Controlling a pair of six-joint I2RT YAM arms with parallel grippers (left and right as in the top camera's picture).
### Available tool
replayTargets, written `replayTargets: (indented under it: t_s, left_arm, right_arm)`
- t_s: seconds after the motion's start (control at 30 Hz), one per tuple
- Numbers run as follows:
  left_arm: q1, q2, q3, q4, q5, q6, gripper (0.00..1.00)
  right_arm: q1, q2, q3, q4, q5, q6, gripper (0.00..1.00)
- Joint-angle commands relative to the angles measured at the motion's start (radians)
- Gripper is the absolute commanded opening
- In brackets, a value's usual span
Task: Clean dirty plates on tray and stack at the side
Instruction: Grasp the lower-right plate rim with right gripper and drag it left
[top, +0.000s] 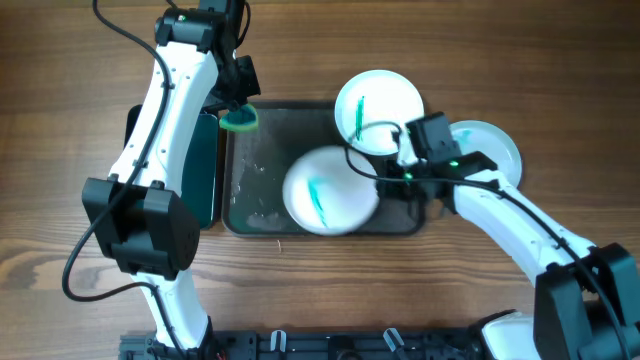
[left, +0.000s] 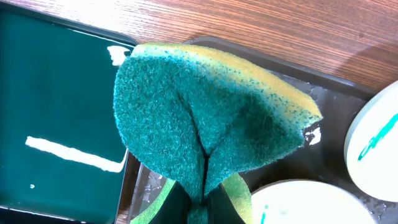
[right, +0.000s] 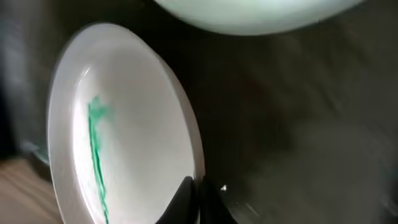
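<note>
Currently the right gripper (right: 198, 199) is pinched closed on the right rim of the middle plate (right: 124, 137), which appears tipped up over the big grey tray (top: 255, 165), its green streak unwiped. The hold is on a thin edge only. The likely risk is that the plate pivots or slips out once the sponge presses on it, then drops back onto the tray. A second streaked plate (top: 378, 105) lies just beside it and overlaps the tray's far rim, so a swing of the held plate could nudge it off onto the table (top: 60, 120). The left gripper (left: 203, 208) is clamped on the folded sponge (left: 205, 106), hovering over the tray's far left corner next to the small teal tray (left: 56, 93). The sponge is creased in the pinch, so its wiping contact may be narrow and leave streak behind. A third plate (top: 497, 150), also streaked, rests on the table right of the tray, partly under the right arm, and a low carry across could clip it. The tray floor looks wet, which adds to the slip risk.
</note>
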Motion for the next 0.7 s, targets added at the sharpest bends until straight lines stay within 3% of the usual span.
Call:
replayTargets:
  t_s: [0.0,0.23,0.3,0.5,0.67]
  left_arm:
    - [0.0,-0.029,0.012,0.003,0.005,0.016,0.04]
    - [0.0,-0.029,0.012,0.003,0.005,0.016,0.04]
    - [0.0,-0.029,0.012,0.004,0.005,0.016,0.04]
    - [0.0,-0.029,0.011,-0.024,0.008,0.015,0.04]
    - [0.0,-0.029,-0.035,-0.016,0.074,0.011,0.04]
  right_arm:
    - [0.093,0.029,0.026,0.106,0.088,0.174,0.04]
    - [0.173,0.2,0.031,0.261,0.117,0.272,0.04]
    - [0.173,0.221,0.049,0.258,0.117,0.269,0.06]
    - [0.17,0.259,0.105,0.197,0.132,0.233,0.23]
    - [0.169,0.377,0.213,0.122,0.093,0.209,0.23]
